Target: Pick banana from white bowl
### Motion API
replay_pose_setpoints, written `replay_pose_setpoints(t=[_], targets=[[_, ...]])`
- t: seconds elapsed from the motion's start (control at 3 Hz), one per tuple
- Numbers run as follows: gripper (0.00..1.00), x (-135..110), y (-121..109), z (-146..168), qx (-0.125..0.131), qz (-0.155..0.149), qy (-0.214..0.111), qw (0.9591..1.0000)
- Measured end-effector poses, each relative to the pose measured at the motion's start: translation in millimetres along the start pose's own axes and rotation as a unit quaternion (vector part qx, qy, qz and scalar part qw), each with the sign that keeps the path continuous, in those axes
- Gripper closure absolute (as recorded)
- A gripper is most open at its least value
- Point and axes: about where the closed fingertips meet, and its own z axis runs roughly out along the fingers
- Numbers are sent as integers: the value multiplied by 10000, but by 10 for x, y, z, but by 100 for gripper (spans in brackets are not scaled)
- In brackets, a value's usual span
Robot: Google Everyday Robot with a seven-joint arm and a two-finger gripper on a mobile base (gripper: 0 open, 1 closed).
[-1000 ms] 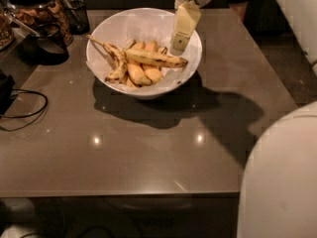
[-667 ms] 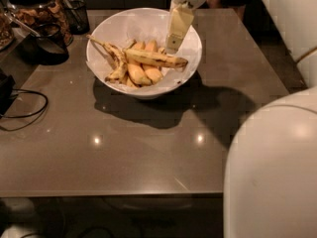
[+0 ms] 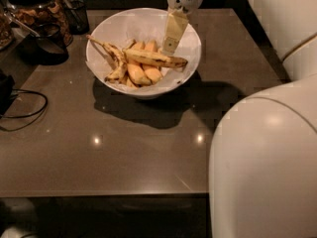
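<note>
The white bowl (image 3: 99, 31) stands at the back of the dark table. The banana (image 3: 153, 58), long, pale yellow with dark streaks, lies across the top of the pile in the bowl and points right. Under it are shorter plump orange-yellow bananas (image 3: 138, 74), and a thin spotted one with a long stem (image 3: 108, 48) lies at the left. My gripper (image 3: 171, 46) reaches down from the top edge into the bowl's right half, with its tip just above the banana's right part. It holds nothing that I can see.
Dark glass jars (image 3: 34, 6) and a dark cup (image 3: 49, 46) stand at the back left. A black cable (image 3: 22, 114) lies at the table's left edge. My white arm body (image 3: 267, 157) fills the right foreground. The table's front edge (image 3: 99, 193) is near.
My gripper has shifted a little to the left and lower over the bowl, closer to the banana. The white arm body in the foreground has moved. The bananas have not moved.
</note>
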Motion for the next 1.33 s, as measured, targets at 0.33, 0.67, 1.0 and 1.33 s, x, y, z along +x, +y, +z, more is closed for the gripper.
replay_pose_setpoints(t=[0.33, 0.67, 1.0, 1.33], targets=[[30, 84, -5, 121, -111, 116, 83, 9998], [32, 184, 16, 213, -224, 255, 87, 9994], [33, 294, 32, 281, -317, 394, 86, 9987], [34, 367, 46, 356, -415, 468, 111, 9980]])
